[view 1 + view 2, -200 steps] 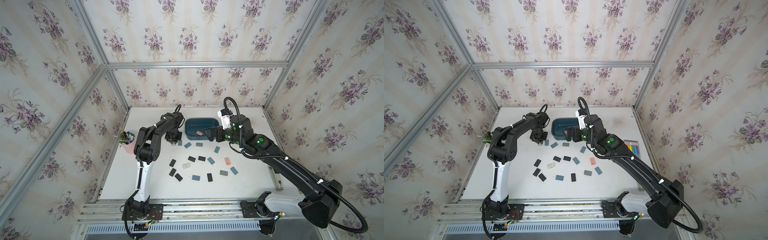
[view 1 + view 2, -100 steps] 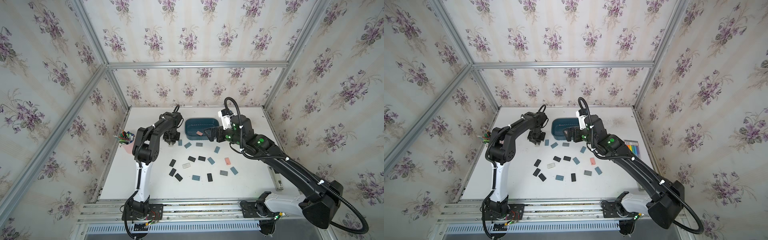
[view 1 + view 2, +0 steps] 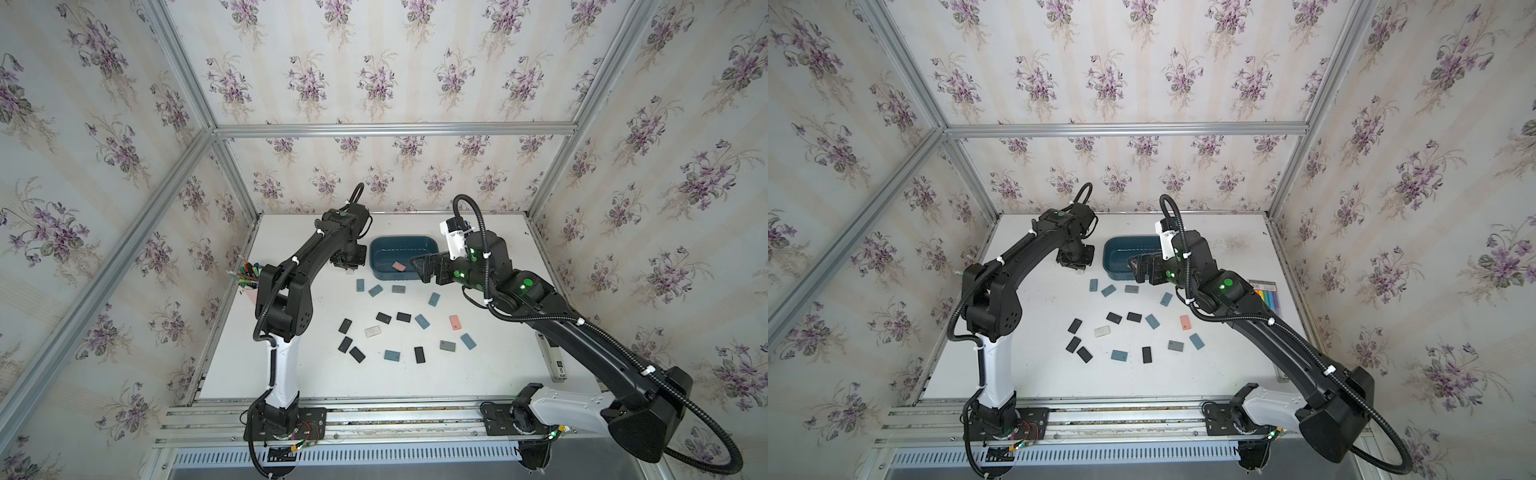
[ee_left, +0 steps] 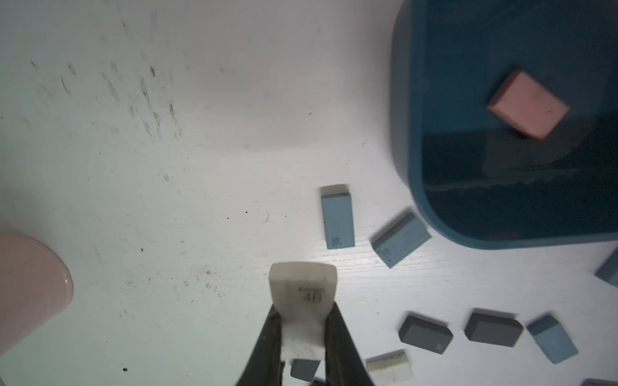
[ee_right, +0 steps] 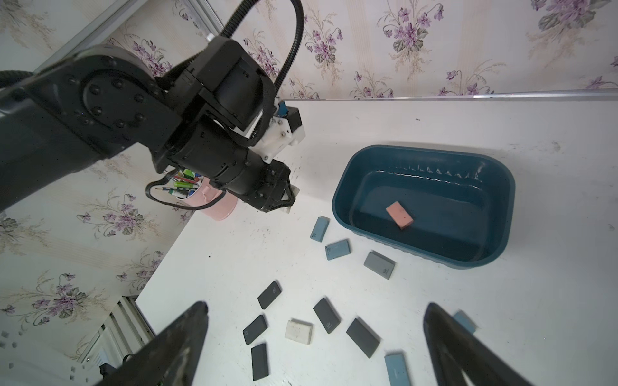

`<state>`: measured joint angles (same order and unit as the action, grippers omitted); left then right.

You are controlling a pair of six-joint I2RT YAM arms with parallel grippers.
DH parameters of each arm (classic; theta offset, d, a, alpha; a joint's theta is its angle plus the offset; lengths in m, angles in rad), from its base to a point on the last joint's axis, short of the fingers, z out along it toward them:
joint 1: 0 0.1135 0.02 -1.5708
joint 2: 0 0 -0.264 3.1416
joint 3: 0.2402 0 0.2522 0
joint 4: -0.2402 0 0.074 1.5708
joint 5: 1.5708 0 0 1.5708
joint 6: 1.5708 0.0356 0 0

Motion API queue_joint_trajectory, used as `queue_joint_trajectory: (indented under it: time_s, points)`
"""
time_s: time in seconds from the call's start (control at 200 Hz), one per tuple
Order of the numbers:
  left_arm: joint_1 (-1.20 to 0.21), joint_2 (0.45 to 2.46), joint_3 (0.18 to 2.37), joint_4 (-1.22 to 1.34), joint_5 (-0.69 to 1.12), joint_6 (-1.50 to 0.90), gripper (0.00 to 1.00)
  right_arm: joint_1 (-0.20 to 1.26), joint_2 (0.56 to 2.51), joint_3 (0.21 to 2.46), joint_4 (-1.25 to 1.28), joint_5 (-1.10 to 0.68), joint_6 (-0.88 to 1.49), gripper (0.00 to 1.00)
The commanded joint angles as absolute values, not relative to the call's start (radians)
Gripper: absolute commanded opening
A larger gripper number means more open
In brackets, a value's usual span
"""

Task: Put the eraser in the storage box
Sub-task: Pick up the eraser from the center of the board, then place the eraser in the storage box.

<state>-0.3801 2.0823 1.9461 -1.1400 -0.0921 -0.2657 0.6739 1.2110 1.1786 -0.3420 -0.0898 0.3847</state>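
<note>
My left gripper (image 4: 302,312) is shut on a white eraser (image 4: 302,287) marked 4B. It hangs just above the table, beside the left end of the dark teal storage box (image 4: 404,133). In both top views this gripper (image 3: 348,267) (image 3: 1077,268) sits left of the box (image 3: 376,249) (image 3: 1109,253). A pink eraser (image 3: 399,266) (image 5: 399,214) lies inside the box (image 5: 341,194). My right gripper (image 5: 314,334) (image 3: 420,266) is open and holds nothing. It hovers at the box's front right corner. Several black, blue-grey, white and pink erasers lie loose in front of the box.
A pink pen cup (image 3: 251,293) (image 5: 217,209) (image 4: 30,284) stands at the table's left edge. Loose erasers include a white one (image 3: 372,331) and a pink one (image 3: 454,322). A colour card (image 3: 1268,295) lies by the right edge. Walls close in three sides.
The left gripper with the white eraser has only shifted slightly beside the box's left end. The right arm has shifted slightly to the right.
</note>
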Motion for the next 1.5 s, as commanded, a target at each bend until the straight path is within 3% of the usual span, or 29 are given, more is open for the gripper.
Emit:
queue_joint_trajectory:
  time_s: [0.0, 0.385, 0.52, 0.609, 0.779, 0.879, 0.979, 1.034, 1.254, 1.499]
  points:
    - [-0.416, 2.082, 2.015, -1.155, -0.055, -0.296, 0.0, 0.675, 1.185, 1.175, -0.342, -0.057, 0.377, 1.0]
    - [-0.563, 2.37, 2.412, -1.181, 0.005, -0.364, 0.01, 0.674, 1.043, 1.172, -0.428, -0.005, 0.382, 1.0]
    - [-0.578, 2.441, 2.472, -1.157, 0.019, -0.384, 0.12, 0.675, 0.999, 1.164, -0.46, 0.01, 0.383, 1.0]
    - [-0.578, 2.462, 2.473, -1.139, 0.015, -0.391, 0.31, 0.674, 0.975, 1.152, -0.469, 0.019, 0.387, 1.0]
    - [-0.579, 2.506, 2.474, -1.145, -0.005, -0.384, 0.35, 0.675, 0.956, 1.137, -0.469, 0.015, 0.395, 1.0]
    - [-0.579, 2.517, 2.473, -1.148, -0.024, -0.379, 0.49, 0.675, 0.952, 1.137, -0.466, 0.012, 0.399, 1.0]
    - [-0.58, 2.515, 2.469, -1.142, -0.023, -0.376, 0.54, 0.675, 0.947, 1.133, -0.465, 0.009, 0.401, 1.0]
    - [-0.579, 2.512, 2.468, -1.138, -0.02, -0.374, 0.63, 0.675, 0.945, 1.13, -0.462, 0.008, 0.404, 1.0]
    - [-0.585, 2.501, 2.451, -1.116, -0.019, -0.377, 0.84, 0.675, 0.947, 1.127, -0.462, 0.003, 0.406, 1.0]
    - [-0.601, 2.499, 2.45, -1.123, -0.101, -0.364, 0.87, 0.674, 0.953, 1.123, -0.459, 0.0, 0.405, 1.0]
